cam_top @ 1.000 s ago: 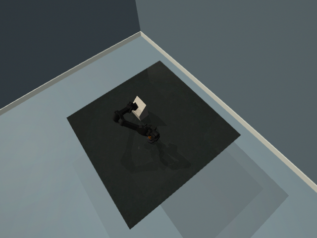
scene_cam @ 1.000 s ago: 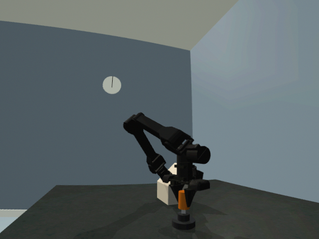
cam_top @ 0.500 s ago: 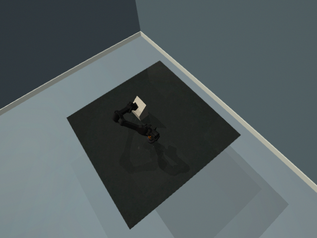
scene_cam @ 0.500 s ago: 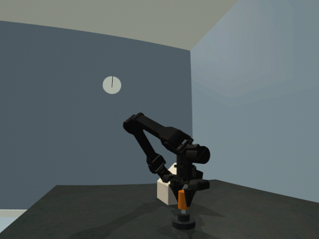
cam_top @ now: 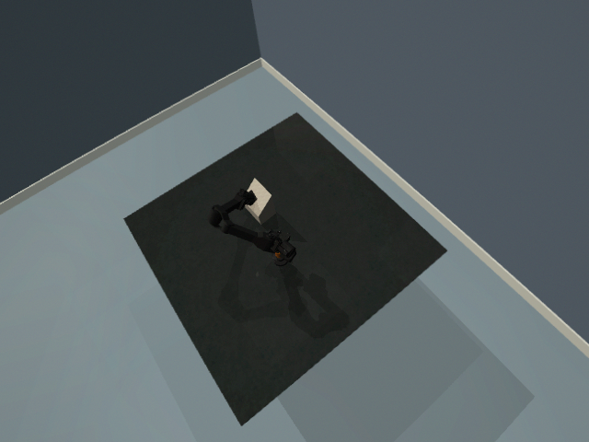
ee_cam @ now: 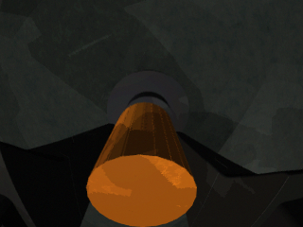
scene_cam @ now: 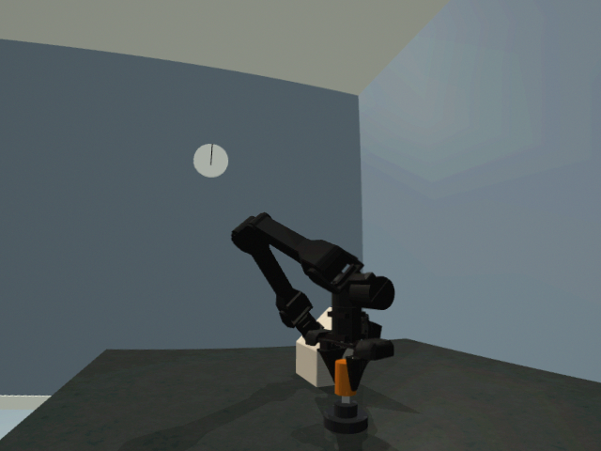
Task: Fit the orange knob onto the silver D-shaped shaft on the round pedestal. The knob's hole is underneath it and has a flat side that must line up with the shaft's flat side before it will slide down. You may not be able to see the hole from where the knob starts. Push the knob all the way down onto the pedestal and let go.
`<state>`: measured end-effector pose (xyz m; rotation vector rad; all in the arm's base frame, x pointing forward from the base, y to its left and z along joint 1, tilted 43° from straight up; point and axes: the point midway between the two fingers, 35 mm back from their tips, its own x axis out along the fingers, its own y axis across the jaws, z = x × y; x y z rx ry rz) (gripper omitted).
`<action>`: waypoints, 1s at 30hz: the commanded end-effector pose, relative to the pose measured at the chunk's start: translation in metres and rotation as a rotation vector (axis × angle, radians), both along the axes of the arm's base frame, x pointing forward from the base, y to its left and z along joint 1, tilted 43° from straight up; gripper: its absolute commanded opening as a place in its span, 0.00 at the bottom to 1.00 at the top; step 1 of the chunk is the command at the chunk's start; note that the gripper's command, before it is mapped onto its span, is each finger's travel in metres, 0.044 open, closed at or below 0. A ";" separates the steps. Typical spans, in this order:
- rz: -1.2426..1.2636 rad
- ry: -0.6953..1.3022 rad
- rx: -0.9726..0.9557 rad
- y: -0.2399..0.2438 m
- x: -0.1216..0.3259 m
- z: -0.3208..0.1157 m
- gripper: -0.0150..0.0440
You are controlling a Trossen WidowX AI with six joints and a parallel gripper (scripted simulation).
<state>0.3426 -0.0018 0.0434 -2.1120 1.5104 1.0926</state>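
The orange knob (cam_top: 277, 255) (scene_cam: 341, 378) (ee_cam: 142, 190) is upright in my gripper (scene_cam: 346, 383) (ee_cam: 144, 134), which is shut on it with a finger on each side. The knob is above the round dark pedestal (scene_cam: 346, 423) (ee_cam: 122, 92). In the exterior view a short piece of the silver shaft (scene_cam: 346, 399) shows between the knob's bottom and the pedestal's raised collar. The knob hides the shaft's top in the exterior view. The knob's hole and the shaft's flat side are hidden, so I cannot tell how they line up.
A pale block with a slanted top (cam_top: 259, 200) (scene_cam: 307, 361) stands near the arm's base, behind the pedestal in the exterior view. The dark table top (cam_top: 371, 228) (scene_cam: 233, 388) lies under the arm and pedestal. A round white clock (scene_cam: 210, 161) hangs on the wall.
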 end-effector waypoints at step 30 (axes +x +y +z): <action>0.157 0.131 -0.032 0.004 0.004 0.003 0.25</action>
